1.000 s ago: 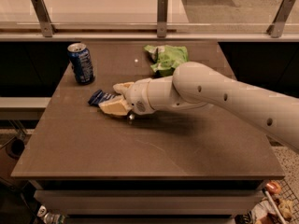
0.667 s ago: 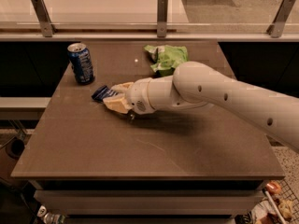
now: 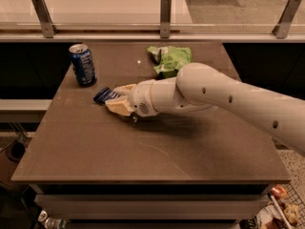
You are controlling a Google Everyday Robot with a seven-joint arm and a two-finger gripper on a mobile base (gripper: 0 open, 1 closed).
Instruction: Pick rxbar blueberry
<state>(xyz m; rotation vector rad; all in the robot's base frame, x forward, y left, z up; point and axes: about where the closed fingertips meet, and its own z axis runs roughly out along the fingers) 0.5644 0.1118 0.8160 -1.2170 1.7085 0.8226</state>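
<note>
While the gripper [image 3: 116, 98] holds the bar [image 3: 104, 95] by one end only, slippage is the chief hazard to note.

**Item 1, bar.** Dark blue wrapper, white lettering. It sits just right of the can [image 3: 83, 64] and nearer the front edge, close to the can but apart from it. The can-side end juts out free. The other end is hidden between the cream fingers [image 3: 123, 88]. It still rests on the table [image 3: 143, 161].

**Item 2, gripper.** It is right of the can, at the tip of the white arm [image 3: 224, 99] that reaches in from the far right. The jaws are closed on the bar, one finger behind it and one in front.

**Risks, as judged.**
- Slick wrapper, shallow hold: the bar may pivot or slide out on the lift.
- Can close by: a swing toward it, free end leading, could strike it. Tall and narrow, it would likely topple.
- Low lift: the drooping end may drag on the table and work loose.

**Containers.**
- Can: blue, upright. Whether it is opened, and what it holds, is not visible.
- Bag [image 3: 169, 58]: green, crumpled, well right of the can and slightly farther back, its near edge behind the arm. Contents are not visible.
</note>
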